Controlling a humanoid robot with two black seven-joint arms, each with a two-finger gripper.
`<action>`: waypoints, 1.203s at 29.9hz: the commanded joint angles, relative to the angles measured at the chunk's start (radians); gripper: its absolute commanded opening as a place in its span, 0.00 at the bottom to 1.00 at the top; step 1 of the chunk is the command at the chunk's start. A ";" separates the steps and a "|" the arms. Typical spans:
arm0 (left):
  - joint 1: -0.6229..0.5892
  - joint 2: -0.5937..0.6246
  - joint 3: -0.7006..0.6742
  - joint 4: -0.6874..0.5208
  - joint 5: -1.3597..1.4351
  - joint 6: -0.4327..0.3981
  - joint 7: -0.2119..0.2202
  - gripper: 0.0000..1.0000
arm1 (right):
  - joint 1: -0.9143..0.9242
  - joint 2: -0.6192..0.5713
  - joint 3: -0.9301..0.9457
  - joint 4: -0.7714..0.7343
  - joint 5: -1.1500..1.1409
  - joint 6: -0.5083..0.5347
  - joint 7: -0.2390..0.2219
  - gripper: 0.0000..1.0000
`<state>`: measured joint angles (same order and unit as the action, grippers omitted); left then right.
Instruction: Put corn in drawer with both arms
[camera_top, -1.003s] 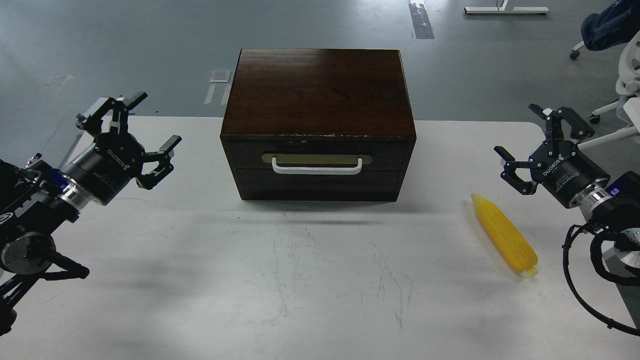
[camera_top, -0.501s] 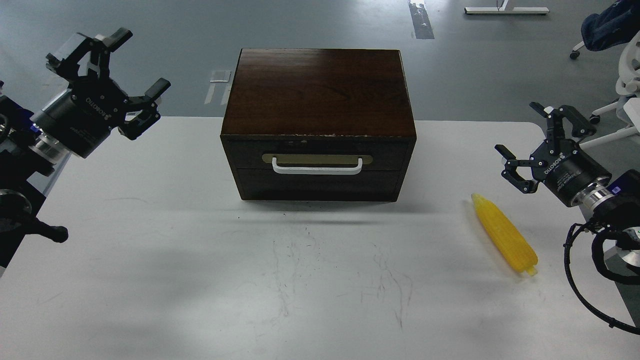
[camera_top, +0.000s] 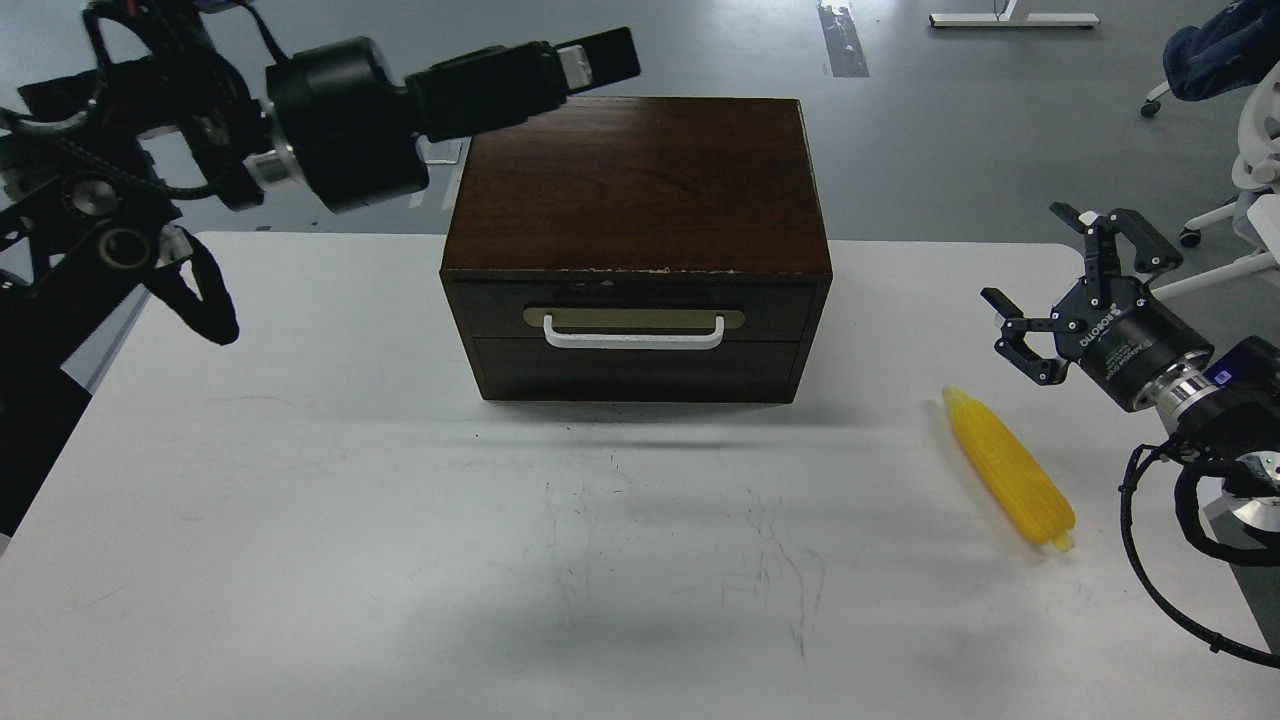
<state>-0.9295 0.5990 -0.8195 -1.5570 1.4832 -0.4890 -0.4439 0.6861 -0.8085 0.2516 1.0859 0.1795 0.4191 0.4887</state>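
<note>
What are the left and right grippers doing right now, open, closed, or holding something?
Left gripper: seen side-on above the wooden box, so open or closed cannot be told; nothing visibly held.
Right gripper: fingers open, empty, near the corn.

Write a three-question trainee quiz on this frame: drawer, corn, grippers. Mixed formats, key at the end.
1. True or false: the drawer is shut.
2. The corn lies: A) on the wooden box; B) on the table, to the box's right; C) in the right gripper.
3. Fill in: the right gripper's fingers are ____, holding nothing.

Key:
1. True; the front sits flush and the white handle is untouched.
2. B
3. Open. The left gripper, raised over the box's rear left corner, is seen side-on, so its state is unclear.
</note>
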 joint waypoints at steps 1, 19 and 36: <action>-0.115 -0.067 0.129 0.015 0.207 0.000 -0.045 0.98 | 0.000 -0.001 0.000 0.003 0.000 0.000 0.000 1.00; -0.516 -0.232 0.823 0.262 0.589 0.000 -0.045 0.98 | -0.004 -0.001 0.000 0.002 -0.002 0.000 0.000 1.00; -0.508 -0.263 0.876 0.307 0.698 0.000 -0.045 0.98 | -0.005 -0.008 0.002 0.003 0.000 0.000 0.000 1.00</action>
<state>-1.4387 0.3388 0.0563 -1.2530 2.1699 -0.4886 -0.4887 0.6811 -0.8148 0.2515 1.0902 0.1780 0.4188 0.4887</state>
